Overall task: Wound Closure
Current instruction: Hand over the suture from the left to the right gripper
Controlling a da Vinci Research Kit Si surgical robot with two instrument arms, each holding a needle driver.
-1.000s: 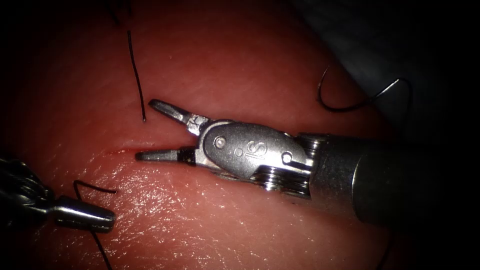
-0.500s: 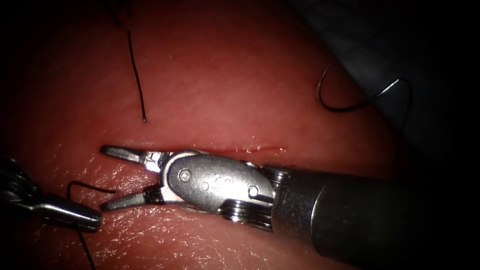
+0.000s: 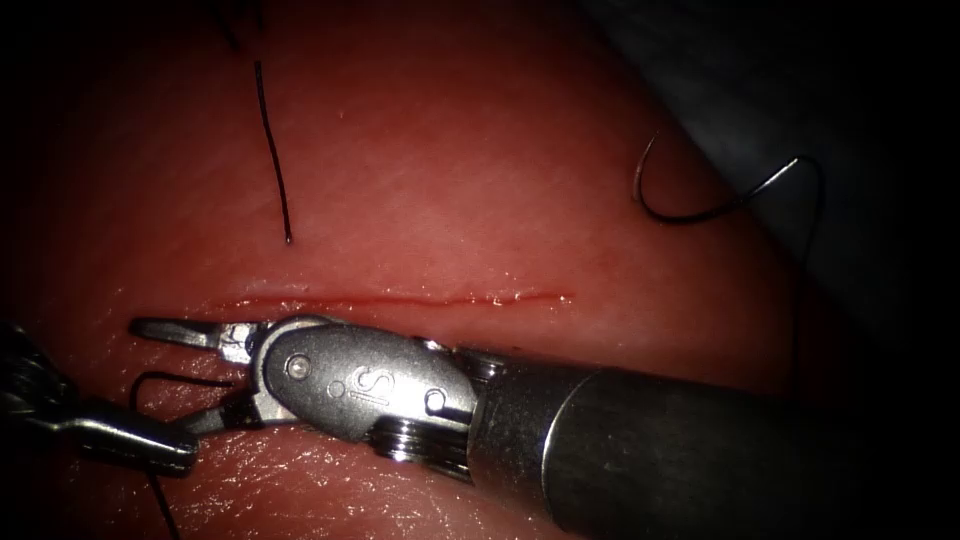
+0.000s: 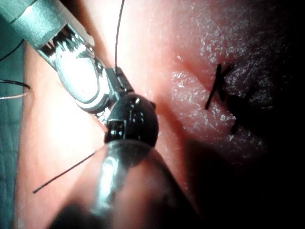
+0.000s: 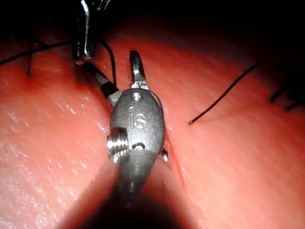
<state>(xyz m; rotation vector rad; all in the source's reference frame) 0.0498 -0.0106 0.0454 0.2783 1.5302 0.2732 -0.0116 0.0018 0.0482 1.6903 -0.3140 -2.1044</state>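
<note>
**A:** Where is the needle (image 3: 690, 219) compared with your tools?

**B:** It is well apart from both of them. It lies past the right end of the cut (image 3: 400, 298), on the far side of it, near the edge of the tissue (image 3: 450, 170). Neither of your tools holds it. I cannot tell if any part of it sits in the tissue; it looks as if it rests on the surface.

**A:** How does it point?

**B:** Its long axis runs roughly along the line of the cut. The belly of the curve is turned toward the cut and both ends rise away from it. Which end is the sharp one I cannot tell.

**A:** And your right tool (image 3: 170, 378)?

**B:** Its shaft lies just beside the cut, on the near side, almost parallel to it. The jaws reach beyond the left end of the cut and are spread wide, gripping nothing. A loop of thread (image 3: 185, 379) passes through the gap between them, not pinched.

**A:** Your left tool (image 3: 180, 450)?

**B:** It is farther from the cut on the same near side, just beside the lower jaw of your right tool. Its jaws are pressed together on the thread.

**A:** Anything else?

**B:** A cut end of thread (image 3: 272, 150) stands out of the tissue on the far side of the cut, above its left part.
</note>
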